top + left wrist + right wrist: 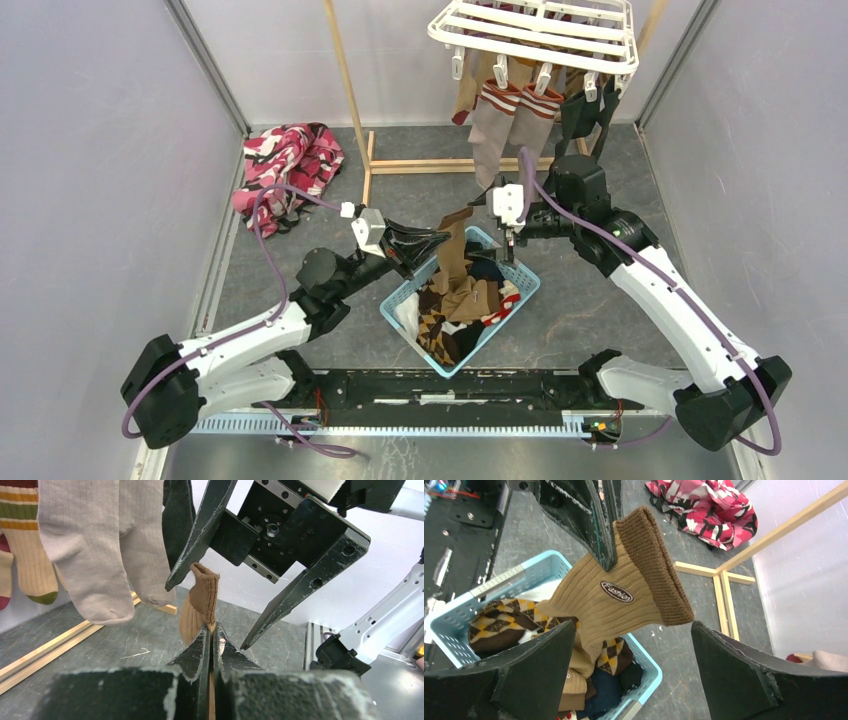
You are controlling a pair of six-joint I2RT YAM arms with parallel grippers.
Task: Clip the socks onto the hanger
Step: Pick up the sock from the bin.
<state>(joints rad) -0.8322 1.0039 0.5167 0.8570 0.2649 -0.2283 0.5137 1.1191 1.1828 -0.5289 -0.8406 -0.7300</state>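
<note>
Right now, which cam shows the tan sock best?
Right wrist: the tan sock fills the frame, brown cuff and logo patch clear. Left wrist shows only its cuff end; top external, just a small hanging strip.

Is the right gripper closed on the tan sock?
No, the right gripper stands wide open around the cuff of the tan sock, while the shut left gripper pinches that sock.
</note>
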